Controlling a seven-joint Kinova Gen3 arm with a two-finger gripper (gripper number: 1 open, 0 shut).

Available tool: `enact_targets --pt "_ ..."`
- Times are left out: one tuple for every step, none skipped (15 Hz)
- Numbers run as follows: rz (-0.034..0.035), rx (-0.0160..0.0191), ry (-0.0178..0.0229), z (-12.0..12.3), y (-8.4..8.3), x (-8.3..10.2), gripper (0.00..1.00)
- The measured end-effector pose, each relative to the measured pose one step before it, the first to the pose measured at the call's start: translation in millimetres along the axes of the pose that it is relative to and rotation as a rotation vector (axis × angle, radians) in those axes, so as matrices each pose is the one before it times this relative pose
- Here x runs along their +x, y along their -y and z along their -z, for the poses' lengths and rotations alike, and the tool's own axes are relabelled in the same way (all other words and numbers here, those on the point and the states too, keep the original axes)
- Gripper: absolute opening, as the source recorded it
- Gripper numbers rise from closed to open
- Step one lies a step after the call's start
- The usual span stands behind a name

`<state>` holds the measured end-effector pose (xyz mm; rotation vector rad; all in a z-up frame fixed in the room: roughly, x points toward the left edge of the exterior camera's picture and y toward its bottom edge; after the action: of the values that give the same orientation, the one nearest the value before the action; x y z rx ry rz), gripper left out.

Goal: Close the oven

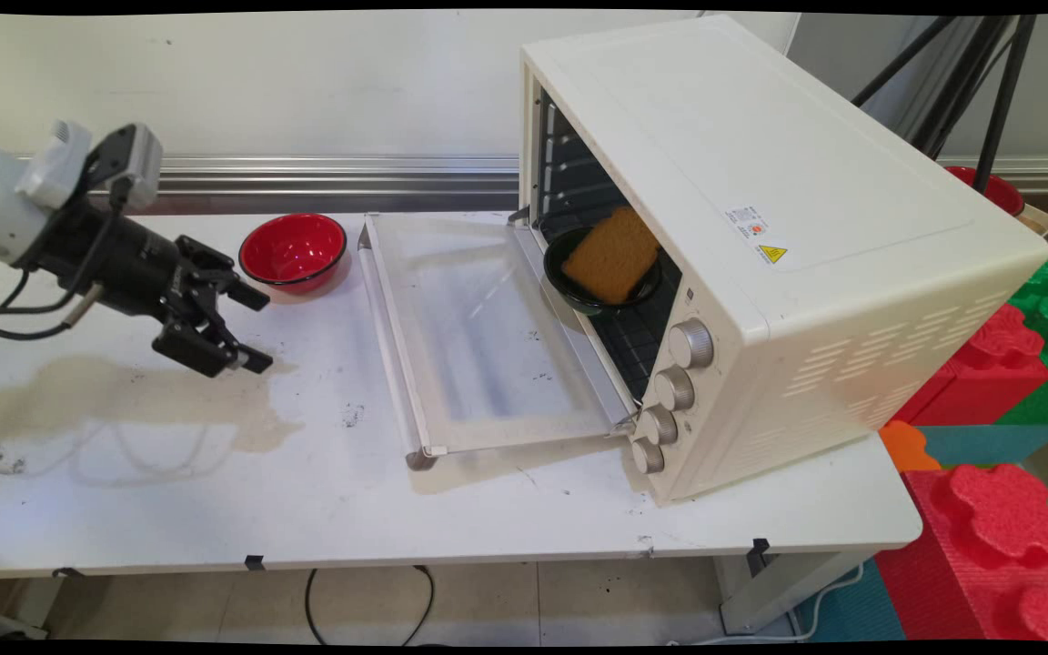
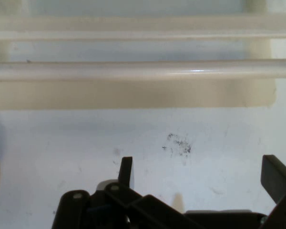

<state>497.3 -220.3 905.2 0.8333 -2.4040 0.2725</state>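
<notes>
1. Gripper (image 1: 251, 329), left of frame: jaws wide, holding nothing, above the table (image 1: 306, 491).
2. Red bowl (image 1: 293, 249) just behind; oven door (image 1: 478, 337) lies open at centre.
3. Inside the oven (image 1: 760, 227), a black dish (image 1: 599, 277) carries what is probably toast (image 1: 610, 255).

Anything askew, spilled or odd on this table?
Yes. The toast leans tilted in the black dish inside the oven, whose door lies fully open. The arm's tan shadow spreads on the table below the open gripper.
</notes>
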Motion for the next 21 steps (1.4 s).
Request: enact_targets --pt "0.00136 -0.00051 0.00269 -3.02 -0.03 -1.22 1.0" --pt "0.0024 -0.00073 0.00416 -4.73 0.11 -1.77 1.0" --pt "0.00127 -0.00003 0.00231 -3.18 0.16 -0.94 1.0" --pt "0.00189 0.00058 0.00292 -5.31 0.43 -1.09 1.0" --pt "0.00141 0.00087 0.00113 -3.51 0.28 -0.54 1.0" --pt "0.0031 0.00189 0.00126 -5.64 0.45 -0.62 1.0" --pt "0.00235 0.00169 -0.00017 -3.67 0.41 -0.21 1.0" --pt "0.00336 0.00118 0.00014 -6.23 0.57 0.25 1.0" --pt "0.00442 0.0024 -0.00079 -6.86 0.69 0.52 1.0" --pt "0.0047 0.00274 -0.00124 -6.62 0.72 0.56 1.0" --pt "0.00326 0.00162 -0.00146 -5.75 0.72 0.74 1.0" --pt "0.00241 0.0015 -0.00212 -6.27 0.75 0.6 1.0" --pt "0.00118 0.00107 -0.00281 -6.8 0.82 0.6 1.0" --pt "0.00055 0.00059 -0.0016 -3.84 0.33 -0.1 1.0" --pt "0.00051 0.00067 -0.00165 -3.65 0.32 -0.1 1.0" --pt "0.00093 0.00067 -0.00168 -3.42 0.28 -0.24 1.0" --pt "0.00031 0.00015 -0.00129 -2.66 0.16 -0.16 1.0" --pt "-0.00032 0.0002 -0.00176 -3.82 0.17 -0.27 1.0" --pt "-0.00018 -0.00012 -0.00163 -2.43 0.05 -0.13 1.0" --pt "-0.00027 -0.00029 -0.00217 -3.49 -0.04 -0.37 0.0" --pt "-0.00033 -0.00018 -0.00133 -2.26 -0.02 -0.3 0.0"
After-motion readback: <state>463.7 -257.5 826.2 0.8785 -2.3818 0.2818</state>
